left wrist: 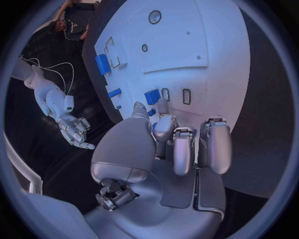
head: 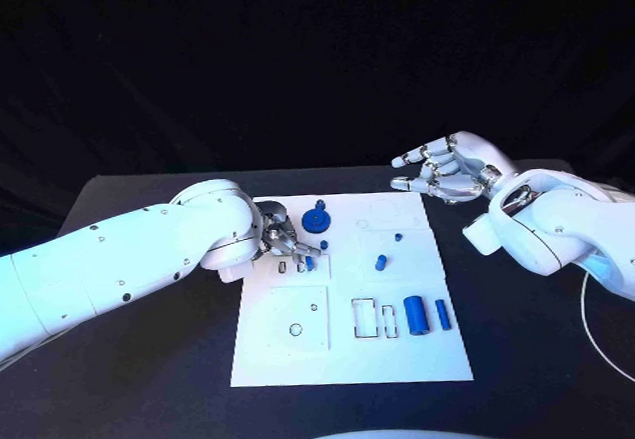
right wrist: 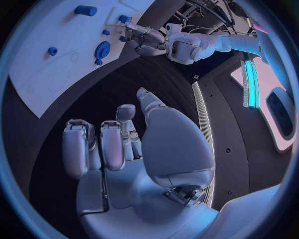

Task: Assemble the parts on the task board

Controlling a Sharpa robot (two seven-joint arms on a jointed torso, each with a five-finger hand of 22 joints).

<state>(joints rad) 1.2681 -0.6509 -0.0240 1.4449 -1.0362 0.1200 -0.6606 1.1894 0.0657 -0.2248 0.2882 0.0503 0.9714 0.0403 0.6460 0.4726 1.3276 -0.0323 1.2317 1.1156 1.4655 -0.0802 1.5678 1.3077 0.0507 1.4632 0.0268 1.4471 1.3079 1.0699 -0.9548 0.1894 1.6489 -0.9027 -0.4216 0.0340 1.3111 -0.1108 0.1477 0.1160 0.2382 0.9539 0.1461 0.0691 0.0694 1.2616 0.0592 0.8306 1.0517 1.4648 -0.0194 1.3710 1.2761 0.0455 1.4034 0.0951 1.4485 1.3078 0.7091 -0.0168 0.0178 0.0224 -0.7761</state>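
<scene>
The left hand (head: 283, 240) hovers low over the task board's (head: 413, 359) near-left slots, its fingers curled down around a small blue part (head: 309, 262); whether they actually pinch it or merely touch it cannot be told (the left wrist view shows the fingertips (left wrist: 163, 125) right at a blue block (left wrist: 152, 96) beside two rectangular slots). The right hand (head: 445, 172) hangs off the board over the black tabletop (head: 126, 392), fingers spread, holding nothing. The step appears to be seating that small piece in its slot. Next, the part likely needs aligning upright and pressing down. A blue gear (head: 317, 220), two small pegs (head: 382, 261) and two larger cylinders (head: 416, 316) remain on the board.
</scene>
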